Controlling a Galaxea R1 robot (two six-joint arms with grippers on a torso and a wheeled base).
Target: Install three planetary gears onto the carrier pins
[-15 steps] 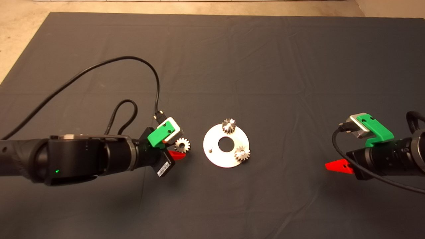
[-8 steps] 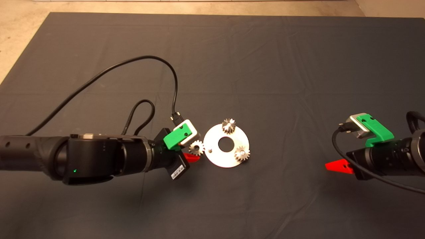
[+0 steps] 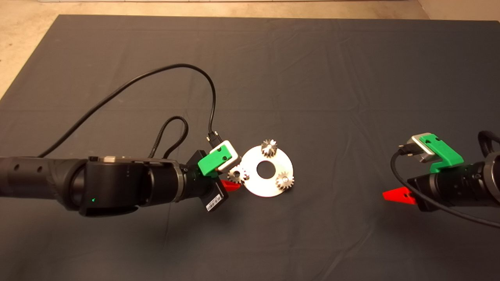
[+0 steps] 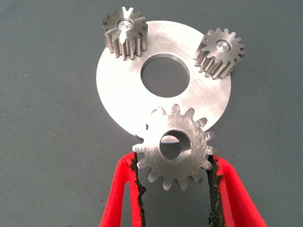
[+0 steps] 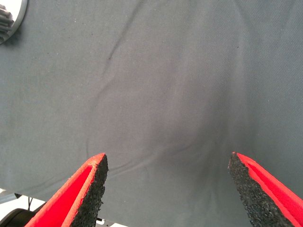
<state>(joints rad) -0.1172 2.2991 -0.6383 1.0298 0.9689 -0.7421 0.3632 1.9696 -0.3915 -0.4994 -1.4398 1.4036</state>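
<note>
A flat round silver disc (image 3: 256,186) with a large central hole lies on the dark mat. Two steel gears sit on its pins, one at the far side (image 3: 269,148) and one at the right (image 3: 284,181). My left gripper (image 3: 233,180) is shut on the third gear (image 3: 237,174) and holds it flat over the disc's left edge. In the left wrist view this gear (image 4: 174,147) sits between the black pads (image 4: 212,177), over the disc (image 4: 118,90), and hides the free pin. The two seated gears (image 4: 124,33) (image 4: 220,52) show there too. My right gripper (image 3: 398,195) is open and empty at the right.
The left arm's black cable (image 3: 117,91) loops over the mat behind the left gripper. The right wrist view shows bare mat (image 5: 165,85) between the open fingers, with the disc's edge (image 5: 14,16) in one corner. Beige floor (image 3: 23,43) borders the mat.
My left gripper has moved right with the gear, from beside the disc to over its left edge. The right arm has not moved.
</note>
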